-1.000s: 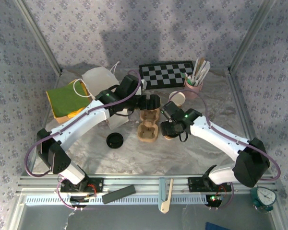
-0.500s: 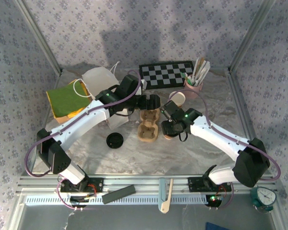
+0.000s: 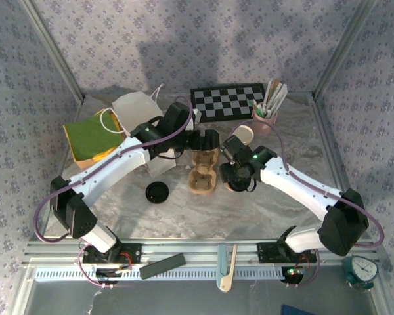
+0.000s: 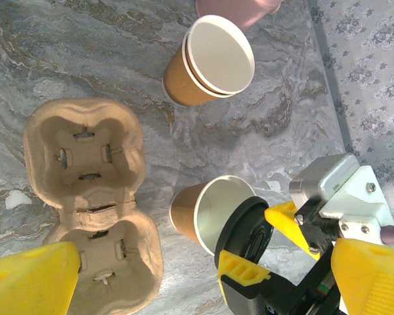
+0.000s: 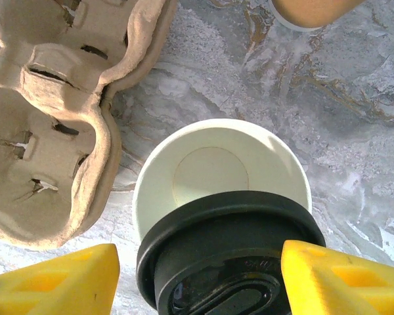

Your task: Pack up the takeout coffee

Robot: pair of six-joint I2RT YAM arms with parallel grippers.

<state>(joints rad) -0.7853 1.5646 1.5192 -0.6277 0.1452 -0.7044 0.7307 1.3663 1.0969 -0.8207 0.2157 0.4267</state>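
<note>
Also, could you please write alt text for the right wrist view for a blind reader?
The right gripper holds a black lid just over an open, empty paper cup standing on a grey marbled table. A brown pulp cup tray lies beside it.

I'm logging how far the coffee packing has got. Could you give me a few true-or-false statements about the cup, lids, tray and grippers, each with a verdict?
1. The right gripper holds a black lid over the open cup. True.
2. That cup sits in the pulp tray. False: it stands on the table beside the tray.
3. The left gripper is clamped on the tray. False: it is open and holds nothing.
4. A second black lid lies on the table. True.
5. Both wells of the tray hold cups. False: both are empty.
</note>
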